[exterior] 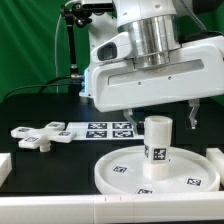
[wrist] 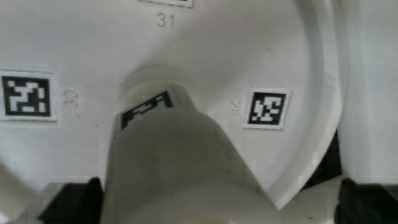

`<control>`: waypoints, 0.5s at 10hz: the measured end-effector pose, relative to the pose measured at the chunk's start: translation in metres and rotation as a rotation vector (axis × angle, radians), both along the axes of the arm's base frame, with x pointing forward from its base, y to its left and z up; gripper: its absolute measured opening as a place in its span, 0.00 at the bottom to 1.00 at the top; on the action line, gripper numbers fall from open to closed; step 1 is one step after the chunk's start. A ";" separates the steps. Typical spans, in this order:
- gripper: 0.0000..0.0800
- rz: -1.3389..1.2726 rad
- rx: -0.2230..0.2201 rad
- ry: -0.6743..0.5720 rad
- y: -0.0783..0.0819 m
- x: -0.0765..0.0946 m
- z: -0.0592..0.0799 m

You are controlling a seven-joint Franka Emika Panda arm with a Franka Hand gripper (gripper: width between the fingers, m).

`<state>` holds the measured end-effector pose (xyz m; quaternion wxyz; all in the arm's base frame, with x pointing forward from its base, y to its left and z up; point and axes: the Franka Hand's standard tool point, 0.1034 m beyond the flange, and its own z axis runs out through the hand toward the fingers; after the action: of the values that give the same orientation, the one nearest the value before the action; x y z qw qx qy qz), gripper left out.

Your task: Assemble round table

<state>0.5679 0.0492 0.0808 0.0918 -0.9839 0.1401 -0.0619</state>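
Observation:
The large round disc [exterior: 112, 176] lies flat on the black table at the front of the exterior view. The short cylindrical leg [exterior: 157, 140] stands upright on its central hub. My gripper [exterior: 159, 118] hovers right over the leg's top, open, with one finger on each side and not touching it. In the wrist view the leg [wrist: 178, 160] fills the middle between my black fingertips [wrist: 71, 200], with the disc [wrist: 54, 60] and its tags behind it. The cross-shaped foot [exterior: 40, 133] lies on the table at the exterior view's left.
The marker board [exterior: 105, 129] lies behind the disc. Plain white bars run along the front edge [exterior: 90, 211], at the left [exterior: 3, 166] and at the right [exterior: 214, 156]. A black stand with cables [exterior: 76, 40] rises at the back left.

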 end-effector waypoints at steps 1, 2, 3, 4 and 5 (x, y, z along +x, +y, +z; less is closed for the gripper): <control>0.81 0.074 -0.012 -0.012 -0.001 0.000 0.000; 0.81 0.130 -0.023 -0.019 -0.001 0.000 0.000; 0.81 0.297 -0.069 -0.024 -0.001 0.001 0.001; 0.81 0.416 -0.103 -0.030 0.000 0.004 0.003; 0.81 0.514 -0.133 -0.032 0.002 0.004 0.004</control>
<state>0.5721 0.0515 0.0846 0.0417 -0.9900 -0.1203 -0.0610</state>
